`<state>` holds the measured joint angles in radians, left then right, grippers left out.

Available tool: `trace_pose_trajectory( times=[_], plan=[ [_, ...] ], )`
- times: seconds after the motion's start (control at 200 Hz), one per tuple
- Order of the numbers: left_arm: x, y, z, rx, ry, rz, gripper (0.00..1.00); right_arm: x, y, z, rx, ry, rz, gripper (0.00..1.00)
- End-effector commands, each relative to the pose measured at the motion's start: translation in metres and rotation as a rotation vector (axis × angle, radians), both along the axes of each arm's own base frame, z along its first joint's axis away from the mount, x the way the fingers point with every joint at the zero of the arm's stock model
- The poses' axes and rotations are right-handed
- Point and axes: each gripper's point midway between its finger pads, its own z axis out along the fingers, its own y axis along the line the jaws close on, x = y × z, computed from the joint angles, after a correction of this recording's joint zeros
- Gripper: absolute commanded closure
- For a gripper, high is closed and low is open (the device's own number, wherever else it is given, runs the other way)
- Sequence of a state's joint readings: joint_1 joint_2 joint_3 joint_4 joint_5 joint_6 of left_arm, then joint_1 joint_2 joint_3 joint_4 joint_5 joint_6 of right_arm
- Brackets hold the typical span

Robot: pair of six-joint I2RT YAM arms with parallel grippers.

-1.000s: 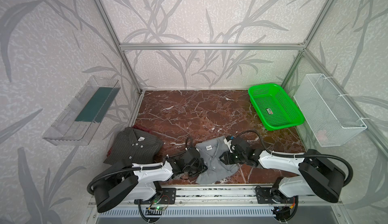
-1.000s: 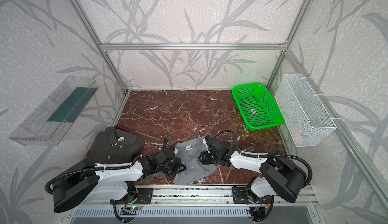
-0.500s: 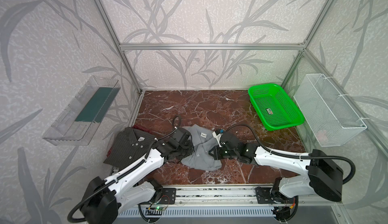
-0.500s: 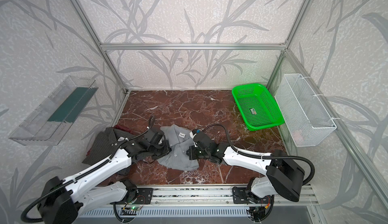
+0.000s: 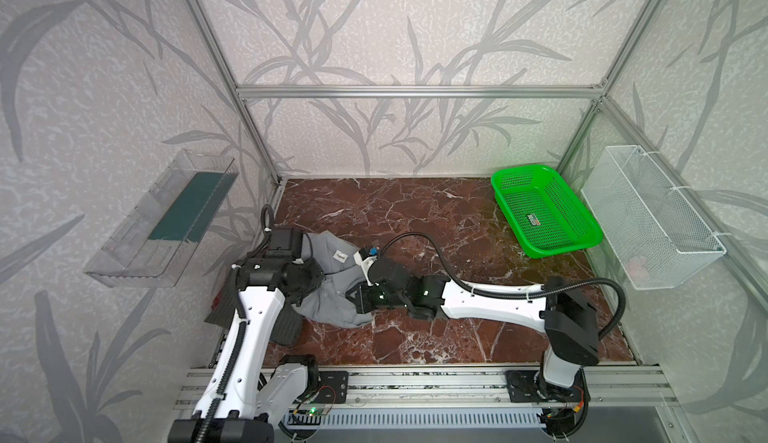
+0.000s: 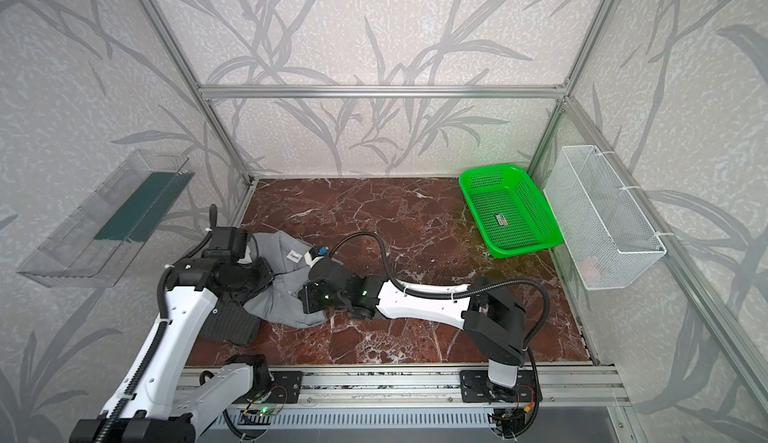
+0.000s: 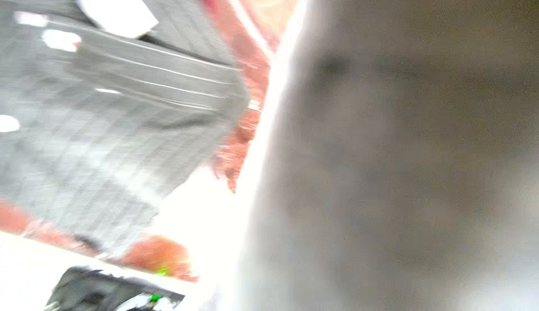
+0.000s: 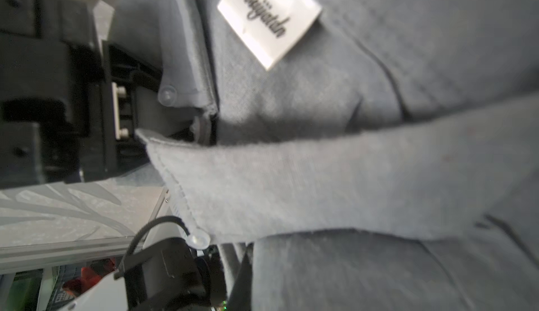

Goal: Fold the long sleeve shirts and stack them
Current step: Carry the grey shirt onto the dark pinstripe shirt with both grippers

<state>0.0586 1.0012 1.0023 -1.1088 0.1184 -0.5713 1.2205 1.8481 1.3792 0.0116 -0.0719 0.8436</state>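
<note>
Where grey shirt [image 5: 332, 308] sits bunched, lower left of centre in both top views, its left edge overlaps pinstriped shirt [image 5: 286, 331]. Left jaws & right jaws each clenched on its fabric, one per side. Marble tabletop [image 5: 415, 220] around; green basket [image 5: 548, 200] upper right.

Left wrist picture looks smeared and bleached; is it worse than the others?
Left wrist view: yes, motion-smeared throughout, white glare down the middle, pinstriped shirt streaky, grey shirt a featureless close blur. Right wrist view: the shirt's label is readable, the picture's edges softer. Both top views: sharp, evenly lit, no harsh shadows.
</note>
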Motion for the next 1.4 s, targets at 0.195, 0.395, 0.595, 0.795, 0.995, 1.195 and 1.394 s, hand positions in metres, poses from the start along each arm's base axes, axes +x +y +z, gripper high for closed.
trace_pose_trajectory(
  times=[0.195, 0.395, 0.595, 0.795, 0.995, 1.195, 1.394],
  plan=[
    [0.003, 0.072, 0.007, 0.233, 0.05, 0.144, 1.0, -0.026, 0.083, -0.001, 0.078, 0.029, 0.103, 1.0],
    [-0.019, 0.117, 0.027, 0.489, 0.096, 0.274, 1.0, -0.035, 0.119, -0.011, 0.124, 0.063, 0.157, 1.0],
    [-0.03, 0.135, 0.031, 0.579, 0.126, 0.357, 1.0, -0.045, 0.141, -0.009, 0.132, 0.041, 0.19, 1.0],
    [-0.035, 0.147, 0.033, 0.59, 0.144, 0.432, 1.0, -0.05, 0.152, -0.008, 0.139, 0.045, 0.202, 1.0],
    [-0.029, 0.153, 0.03, 0.599, 0.181, 0.443, 1.0, -0.049, 0.16, -0.013, 0.137, 0.047, 0.196, 1.0],
    [-0.018, 0.146, 0.028, 0.52, 0.167, 0.427, 0.96, -0.041, 0.171, -0.027, 0.115, 0.045, 0.19, 1.0],
    [-0.012, 0.133, 0.035, 0.444, 0.117, 0.398, 0.04, -0.021, 0.175, -0.048, 0.076, 0.055, 0.151, 1.0]
  ],
)
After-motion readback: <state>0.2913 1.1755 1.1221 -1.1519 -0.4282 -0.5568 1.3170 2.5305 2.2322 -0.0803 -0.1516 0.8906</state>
